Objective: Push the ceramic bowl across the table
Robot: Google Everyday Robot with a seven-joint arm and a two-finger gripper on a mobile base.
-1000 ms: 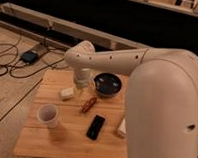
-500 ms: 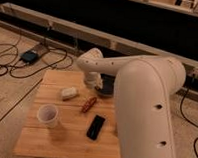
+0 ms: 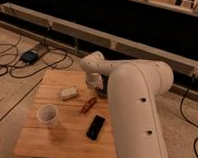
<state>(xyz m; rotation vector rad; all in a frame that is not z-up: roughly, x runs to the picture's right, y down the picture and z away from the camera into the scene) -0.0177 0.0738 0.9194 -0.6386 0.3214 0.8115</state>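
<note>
Nr table (image 3: 64, 137) far edge, claw (image 3: 96, 81) beside ceramic bowl (image 3: 103, 88); claw state: can't tell.

Dim warm light, soft shadows on table (image 3: 39, 140), dark bkgd; gripper (image 3: 96, 82) at table's far edge.

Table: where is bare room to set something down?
Bare wood runs along the near edge of the table, in front of the white cup and black phone, and between those two. The far left corner behind the pale block is free. Crowded: far right, where the gripper meets the ceramic bowl, red object nearby.
</note>
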